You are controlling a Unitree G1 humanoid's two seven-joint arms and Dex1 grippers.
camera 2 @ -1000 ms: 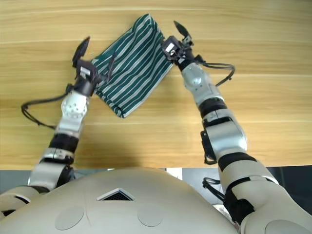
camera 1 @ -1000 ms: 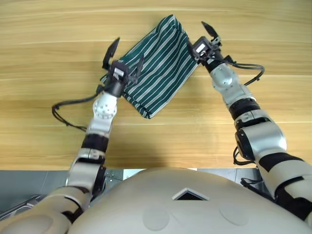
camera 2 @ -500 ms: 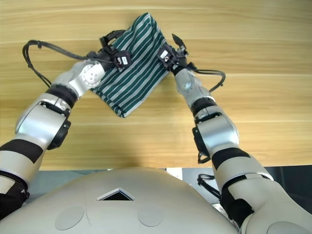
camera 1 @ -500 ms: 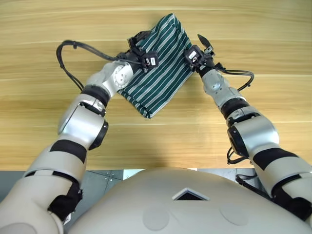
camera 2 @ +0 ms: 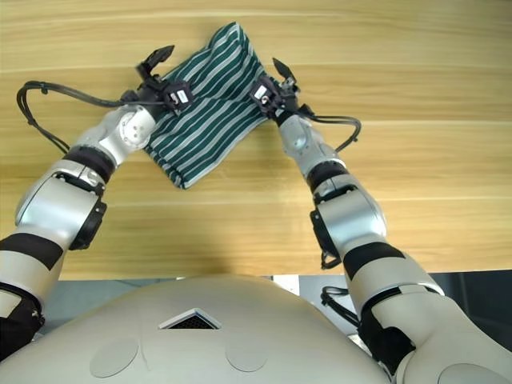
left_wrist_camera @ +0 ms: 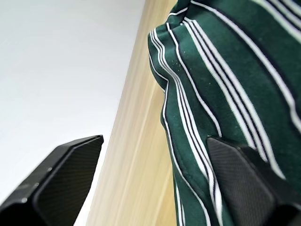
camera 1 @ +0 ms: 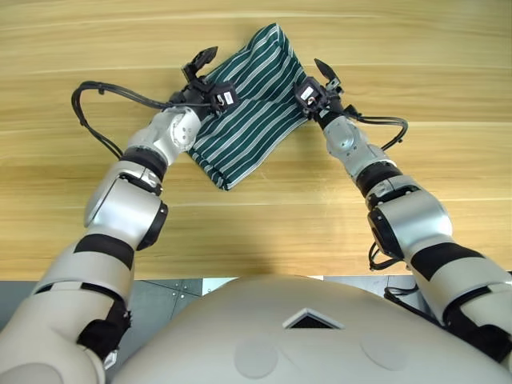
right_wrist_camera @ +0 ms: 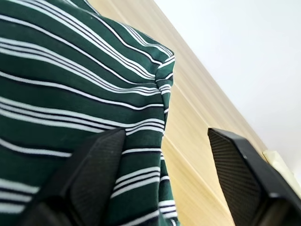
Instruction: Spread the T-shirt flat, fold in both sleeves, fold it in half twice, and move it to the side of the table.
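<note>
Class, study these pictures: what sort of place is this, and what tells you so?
Probably an indoor workroom or lab bench, not clearly a home. A broad wooden table bears a folded striped T-shirt, and beyond the table's edge stands what looks like a plain white wall.

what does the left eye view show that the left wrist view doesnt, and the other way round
Left eye view: the whole folded T-shirt, lying as a slanted rectangle, and the open right claw at its right edge.

Left wrist view: a close look at the stacked striped layers along the shirt's edge, one finger in front of the cloth, and a pale blank area past the table's edge.

Both: the open left claw at the shirt's left edge, the green striped cloth and the wooden table.
</note>
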